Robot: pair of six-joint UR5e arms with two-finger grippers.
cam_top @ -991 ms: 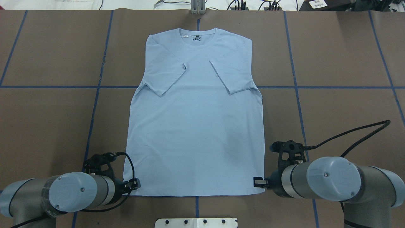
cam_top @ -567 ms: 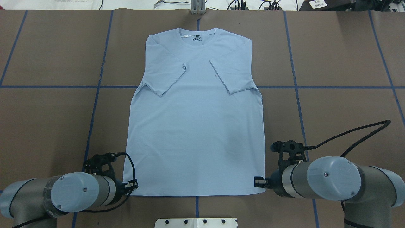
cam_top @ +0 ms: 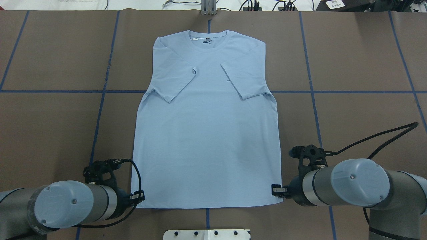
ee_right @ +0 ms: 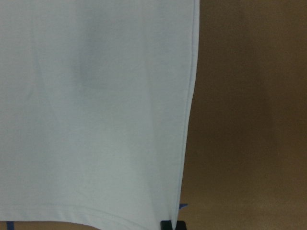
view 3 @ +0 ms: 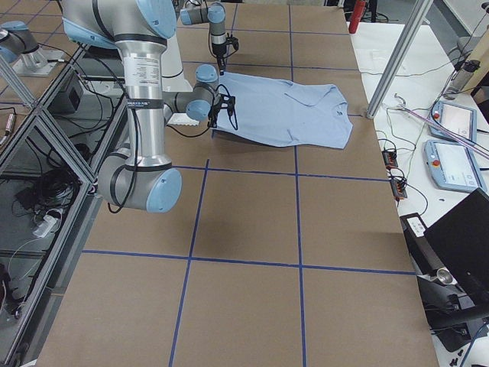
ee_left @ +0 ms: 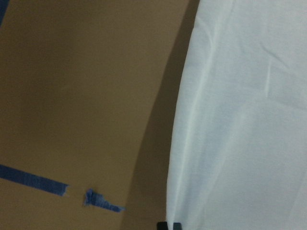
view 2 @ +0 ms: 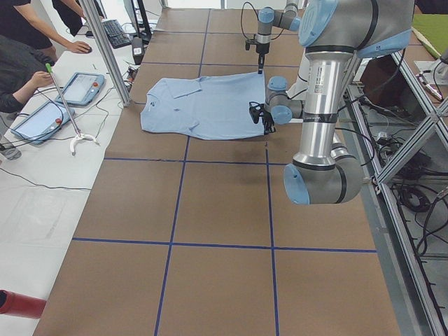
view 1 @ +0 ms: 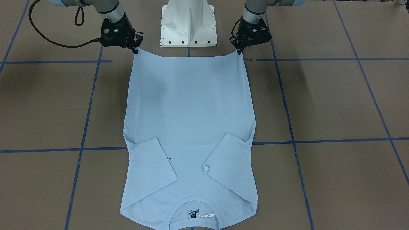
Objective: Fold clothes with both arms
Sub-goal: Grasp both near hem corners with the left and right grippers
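The light blue T-shirt lies flat on the brown table, collar at the far side and both sleeves folded in over the chest. My left gripper is shut on the hem's left corner. My right gripper is shut on the hem's right corner. In the front-facing view the T-shirt has both hem corners drawn up into points at the left gripper and the right gripper. In each wrist view the cloth edge, the brown table beside it and the dark fingertips at the bottom show.
The white pedestal base stands just behind the hem, between the two arms. Blue tape lines cross the brown table cover. A metal post stands beyond the collar. People's arms and tablets are at the far bench.
Both grippers have risen a little. The hem has moved with them.
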